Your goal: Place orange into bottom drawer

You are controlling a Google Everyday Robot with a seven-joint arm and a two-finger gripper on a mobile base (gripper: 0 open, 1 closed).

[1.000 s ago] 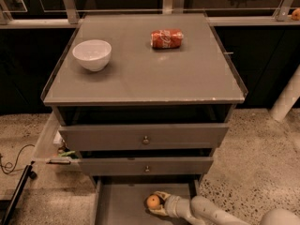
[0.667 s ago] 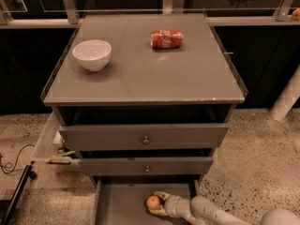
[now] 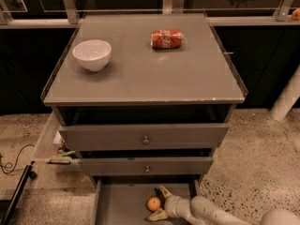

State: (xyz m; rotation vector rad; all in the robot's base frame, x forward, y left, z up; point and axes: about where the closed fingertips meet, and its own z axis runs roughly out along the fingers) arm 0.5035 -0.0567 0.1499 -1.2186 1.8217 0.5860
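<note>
The orange lies on the grey floor of the pulled-out bottom drawer, near its middle from left to right. My gripper reaches in from the lower right, low inside the drawer. Its two fingers are spread open, one behind the orange and one in front, with the fruit just to the left between the tips. The orange rests on the drawer floor.
Two upper drawers with round metal knobs sit slightly open above. A white bowl and a red soda can lie on the cabinet top. A cable and a black bar lie on the floor at left. A white post stands at right.
</note>
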